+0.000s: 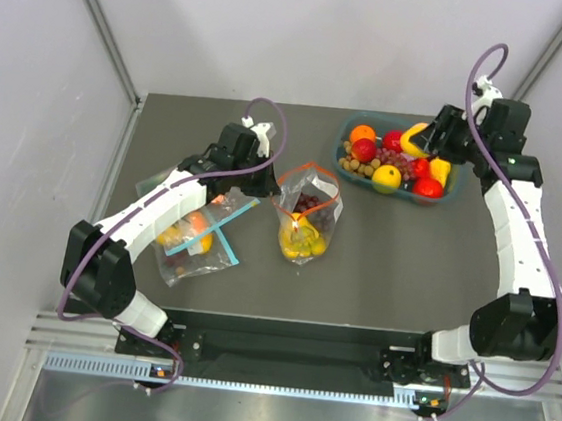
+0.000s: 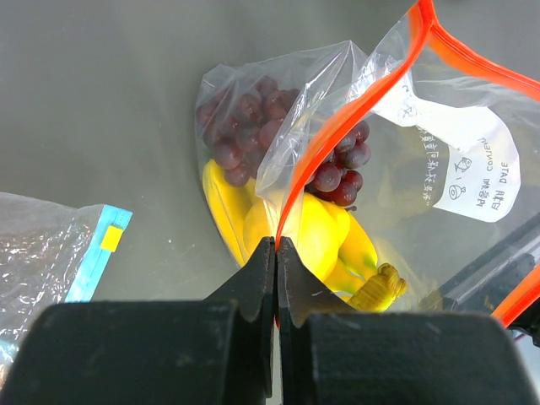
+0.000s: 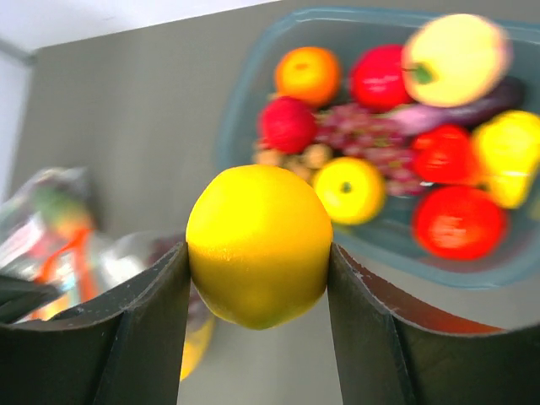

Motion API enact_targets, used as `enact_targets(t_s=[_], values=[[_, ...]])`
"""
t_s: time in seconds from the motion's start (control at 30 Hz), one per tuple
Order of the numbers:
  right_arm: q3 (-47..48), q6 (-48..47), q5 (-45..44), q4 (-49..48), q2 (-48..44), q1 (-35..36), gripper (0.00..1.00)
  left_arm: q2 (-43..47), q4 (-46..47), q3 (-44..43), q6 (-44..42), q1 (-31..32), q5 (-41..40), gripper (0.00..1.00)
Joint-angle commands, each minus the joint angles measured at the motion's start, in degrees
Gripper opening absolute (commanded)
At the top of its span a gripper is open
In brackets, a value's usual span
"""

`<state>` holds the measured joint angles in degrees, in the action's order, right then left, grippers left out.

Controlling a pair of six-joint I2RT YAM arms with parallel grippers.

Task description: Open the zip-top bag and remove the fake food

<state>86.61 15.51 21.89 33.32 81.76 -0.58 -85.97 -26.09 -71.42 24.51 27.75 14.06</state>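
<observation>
Lemon [image 3: 259, 240] sits tight between the two fingers of the right end effector [image 3: 257, 253]. The fingers are partly open, just wide enough to squeeze it on both sides. The lemon is out of the bag and up in the air, over the teal basket [image 3: 240, 110] that is full of other fruit. The basket lies below the fingers, so I think the next move is a short one: go down to the basket and let go.

The zip-top bag [image 1: 306, 213] is in the middle of the counter [image 1: 387, 252], well apart from the right end effector and off to its left. Its mouth is open and points up and toward the far side. Its long side runs from the mouth back toward the arms. The left arm is much nearer to it. The left end effector [image 2: 277, 241] is closed all the way and pinches the red-orange zip strip [image 2: 354, 110] at the near left rim, holding the mouth open.

Inside the bag I can see dark purple grapes [image 2: 245, 126] and a yellow banana bunch [image 2: 325, 240]. So the job looks partly done.
</observation>
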Motion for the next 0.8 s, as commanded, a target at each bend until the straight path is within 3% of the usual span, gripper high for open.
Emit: enact_targets(t_s=[0.0,0.37,0.77], values=[[-1.70,-4.34,-5.36,-2.12,2.18,-2.05,0.28,1.69,1.56,-1.79,-0.87,-0.24,0.00,0.00],[-5.31,-8.03,-10.90,-2.82,11.13,-2.58,0.27,0.54,1.04,-2.41,-1.84,-0.24,0.79,0.00],[-0.13,-11.20,-13.80,-3.70,20.72,-2.58,0.28,0.28,0.42,-2.32,-2.28,-0.24,0.44,0.00]])
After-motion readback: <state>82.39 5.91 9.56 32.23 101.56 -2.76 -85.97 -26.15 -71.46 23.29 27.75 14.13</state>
